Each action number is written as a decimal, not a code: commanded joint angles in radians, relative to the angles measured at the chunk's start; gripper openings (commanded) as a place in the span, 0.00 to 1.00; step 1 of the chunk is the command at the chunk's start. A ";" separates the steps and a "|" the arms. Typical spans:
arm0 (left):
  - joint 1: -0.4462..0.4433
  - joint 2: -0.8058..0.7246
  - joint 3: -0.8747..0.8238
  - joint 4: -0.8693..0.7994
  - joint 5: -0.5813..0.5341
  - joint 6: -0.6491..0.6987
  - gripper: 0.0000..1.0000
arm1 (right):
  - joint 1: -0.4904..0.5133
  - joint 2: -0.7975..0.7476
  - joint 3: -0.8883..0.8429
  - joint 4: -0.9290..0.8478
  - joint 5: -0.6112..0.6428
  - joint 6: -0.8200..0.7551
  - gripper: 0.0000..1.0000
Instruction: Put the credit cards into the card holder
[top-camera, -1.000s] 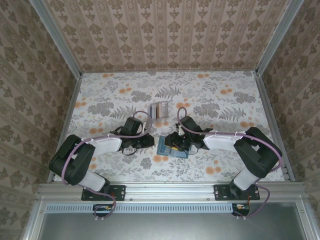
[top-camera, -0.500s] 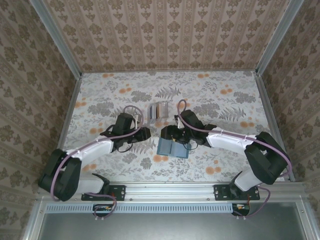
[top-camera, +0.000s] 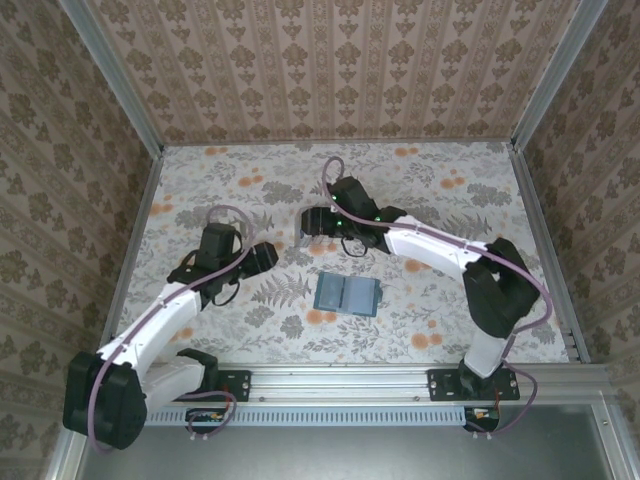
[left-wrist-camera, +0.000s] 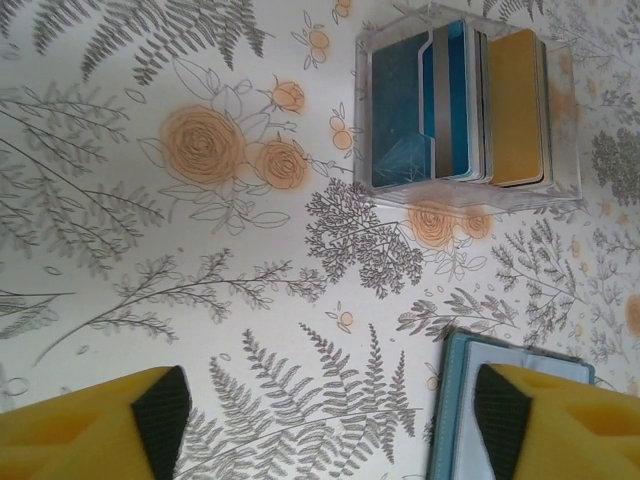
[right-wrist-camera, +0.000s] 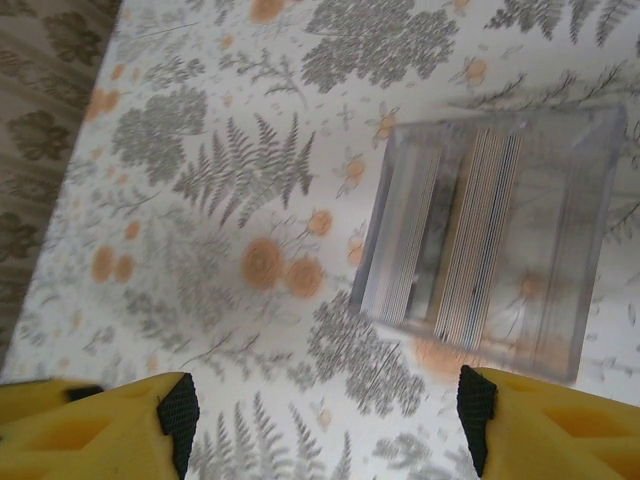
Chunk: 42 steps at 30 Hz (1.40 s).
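Plastic credit cards (left-wrist-camera: 515, 105) look stiff and slick, best pinched edgewise; my left pincer (left-wrist-camera: 330, 405) and right pincer (right-wrist-camera: 327, 418) gape empty

The card holder (left-wrist-camera: 470, 195) was clear glossy plastic, slightly greyish. The blue card (left-wrist-camera: 455, 100) inside it looked slick and shiny with a silvery stripe, while the gold card (left-wrist-camera: 515, 105) was more satin. The wallet (left-wrist-camera: 455, 410) near the holder was matt teal, couldn't tell if leather. The bench (left-wrist-camera: 150, 250) had a smooth matt floral print. The left gripper (left-wrist-camera: 330, 425) jaws were matt yellow plastic with black rubbery-looking pads (left-wrist-camera: 165, 410).
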 joint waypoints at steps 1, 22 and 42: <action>0.012 -0.028 0.041 -0.100 -0.037 0.057 0.83 | -0.007 0.082 0.090 -0.086 0.082 -0.035 0.73; 0.053 -0.051 -0.025 -0.083 0.015 0.075 0.84 | -0.014 0.247 0.216 -0.106 0.024 0.020 0.71; 0.055 -0.052 -0.063 -0.040 0.058 0.041 0.81 | -0.075 0.255 0.151 0.019 -0.142 0.135 0.59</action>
